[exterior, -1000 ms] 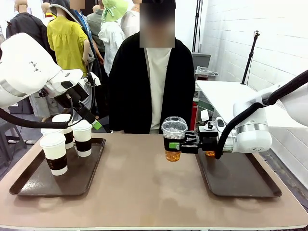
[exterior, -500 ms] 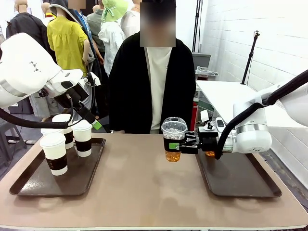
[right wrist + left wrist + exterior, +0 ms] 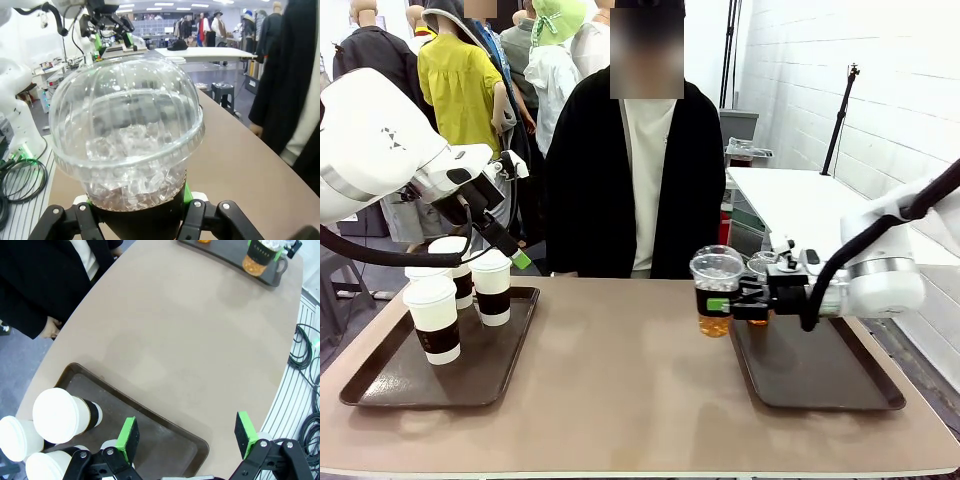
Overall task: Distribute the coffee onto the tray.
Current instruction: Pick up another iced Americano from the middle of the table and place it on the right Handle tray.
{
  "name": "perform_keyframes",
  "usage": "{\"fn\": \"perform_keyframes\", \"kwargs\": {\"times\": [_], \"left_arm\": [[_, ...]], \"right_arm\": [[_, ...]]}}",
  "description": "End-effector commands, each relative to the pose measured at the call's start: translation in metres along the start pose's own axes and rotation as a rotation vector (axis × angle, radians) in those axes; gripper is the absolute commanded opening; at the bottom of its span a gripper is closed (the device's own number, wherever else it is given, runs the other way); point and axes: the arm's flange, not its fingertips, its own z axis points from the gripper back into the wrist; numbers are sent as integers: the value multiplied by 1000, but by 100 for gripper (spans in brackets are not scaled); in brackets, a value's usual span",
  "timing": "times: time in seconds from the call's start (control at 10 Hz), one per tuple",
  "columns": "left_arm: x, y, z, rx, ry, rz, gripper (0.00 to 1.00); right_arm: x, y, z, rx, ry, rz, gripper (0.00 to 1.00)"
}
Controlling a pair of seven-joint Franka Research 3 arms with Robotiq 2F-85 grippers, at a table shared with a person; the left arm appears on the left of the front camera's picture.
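The right gripper [image 3: 728,303] is clamped on a clear plastic cup [image 3: 716,290] and holds it upright above the table [image 3: 620,390], just at the left edge of the right tray [image 3: 815,370]. The cup has a ribbed dome lid, a dark sleeve and an amber drink at the bottom; in the right wrist view the cup [image 3: 127,132] shows ice under the lid, and the black fingers sit on both sides of its sleeve. A second clear cup [image 3: 760,268] stands behind the gripper at the far part of the right tray. The near part of this tray is bare, flat and dark brown, with a low raised rim.

The left gripper [image 3: 505,225] hangs over the far right part of the left tray [image 3: 380,385], with its fingers apart; in the left wrist view the gripper [image 3: 187,435] shows two green pads [image 3: 127,437] wide from each other with nothing between them. Four paper cups [image 3: 433,318] with white lids and dark sleeves stand on the left tray, close together in its far left half. The near right part of this tray is bare.

The table between the two trays is smooth, light brown and wide, with a rounded edge. A person in a black jacket [image 3: 635,170] stands at the far side, at the middle.
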Motion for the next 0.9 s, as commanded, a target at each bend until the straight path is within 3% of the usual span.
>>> {"fn": "perform_keyframes", "kwargs": {"times": [0.0, 0.5, 0.8], "left_arm": [[-2, 1, 2, -15, -6, -6, 100], [-2, 1, 2, -15, -6, -6, 100], [-2, 1, 2, -15, -6, -6, 100]], "right_arm": [[4, 6, 28, -6, -25, -4, 62], [-27, -6, 104, 35, 9, 42, 62], [-56, -15, 121, 81, 4, 64, 62]]}}
